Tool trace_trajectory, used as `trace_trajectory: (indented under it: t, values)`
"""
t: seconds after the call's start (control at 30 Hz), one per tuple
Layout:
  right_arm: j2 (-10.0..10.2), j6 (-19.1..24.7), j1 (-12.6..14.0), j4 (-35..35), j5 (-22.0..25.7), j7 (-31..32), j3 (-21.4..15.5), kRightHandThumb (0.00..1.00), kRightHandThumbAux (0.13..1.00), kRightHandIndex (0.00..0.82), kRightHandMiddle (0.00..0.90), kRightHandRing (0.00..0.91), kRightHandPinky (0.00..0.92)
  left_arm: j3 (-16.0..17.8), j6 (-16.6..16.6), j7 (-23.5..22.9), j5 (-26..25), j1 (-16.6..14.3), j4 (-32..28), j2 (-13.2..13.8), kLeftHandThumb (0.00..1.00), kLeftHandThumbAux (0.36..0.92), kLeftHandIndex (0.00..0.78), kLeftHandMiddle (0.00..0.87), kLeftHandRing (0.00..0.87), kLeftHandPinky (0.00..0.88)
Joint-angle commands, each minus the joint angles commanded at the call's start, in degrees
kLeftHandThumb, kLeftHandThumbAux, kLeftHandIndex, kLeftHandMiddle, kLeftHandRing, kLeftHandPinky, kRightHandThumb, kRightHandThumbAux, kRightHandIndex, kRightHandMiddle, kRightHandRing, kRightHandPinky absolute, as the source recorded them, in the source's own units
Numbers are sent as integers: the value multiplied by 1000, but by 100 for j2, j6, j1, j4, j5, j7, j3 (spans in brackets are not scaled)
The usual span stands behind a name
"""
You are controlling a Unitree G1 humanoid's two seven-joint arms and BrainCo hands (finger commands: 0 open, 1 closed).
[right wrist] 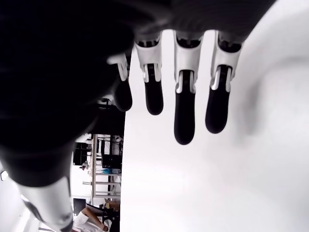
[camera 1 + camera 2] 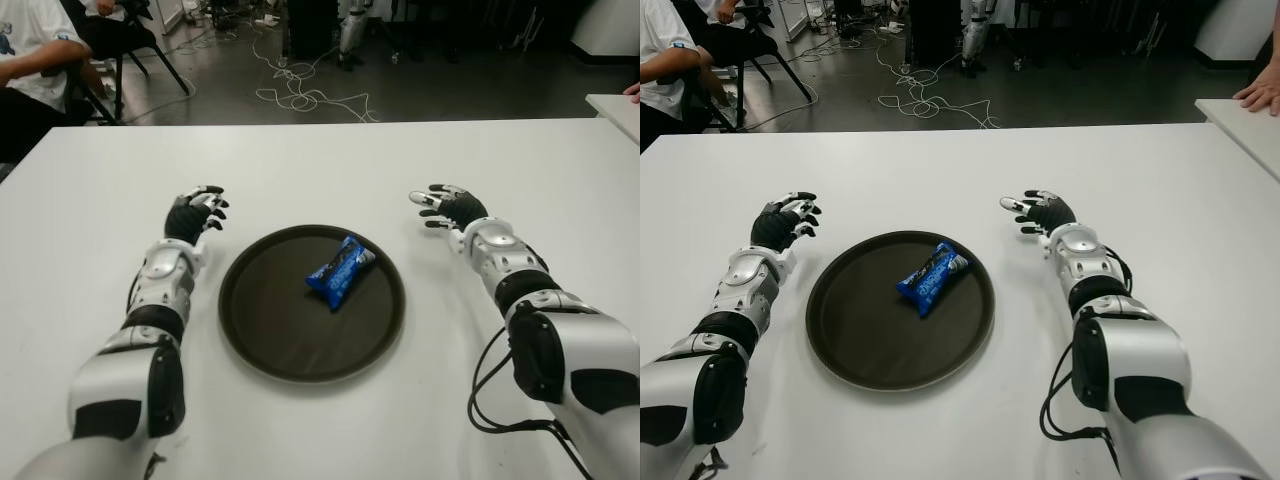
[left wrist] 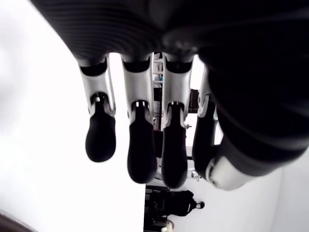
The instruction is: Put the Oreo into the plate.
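A blue Oreo packet (image 2: pixel 341 272) lies inside the dark round plate (image 2: pixel 262 330), in its far right part, at the middle of the white table. My left hand (image 2: pixel 196 213) is just left of the plate, fingers relaxed and holding nothing. My right hand (image 2: pixel 446 206) is to the right of the plate, past its far edge, fingers also spread and empty. Both wrist views show only bare extended fingers (image 3: pixel 137 145) (image 1: pixel 184 113) over the white tabletop.
The white table (image 2: pixel 320 160) stretches out beyond the plate. A second table corner (image 2: pixel 615 105) stands at the far right with a person's hand (image 2: pixel 1262 92) on it. People sit on chairs (image 2: pixel 40 60) at the far left. Cables (image 2: pixel 300 95) trail on the floor behind.
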Motion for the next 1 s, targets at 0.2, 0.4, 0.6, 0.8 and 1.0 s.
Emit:
trace_trajectory:
  t: [0.2, 0.4, 0.6, 0.8, 1.0]
  values:
    - [28, -39, 9, -3, -46, -57, 43, 0, 742, 229, 287, 338, 408, -51, 48, 294, 85, -14, 37, 41, 695, 714, 422, 455, 501, 540]
    - [43, -66, 7, -7, -96, -79, 105, 0, 748, 227, 281, 332, 404, -44, 13, 505, 117, -6, 59, 36, 690, 715, 412, 342, 365, 403]
    - [50, -45, 6, -3, -149, -169, 168, 0, 746, 208, 275, 328, 395, -115, -51, 673, 226, 6, 65, 46, 683, 721, 402, 283, 289, 318]
    - [56, -25, 8, 5, -171, -240, 194, 0, 738, 229, 302, 353, 410, -164, -84, 730, 295, 17, 70, 59, 679, 723, 399, 251, 245, 249]
    - [53, -57, 18, 5, -216, -261, 224, 0, 731, 247, 322, 377, 428, -179, -117, 724, 299, 28, 79, 61, 678, 725, 398, 227, 219, 227]
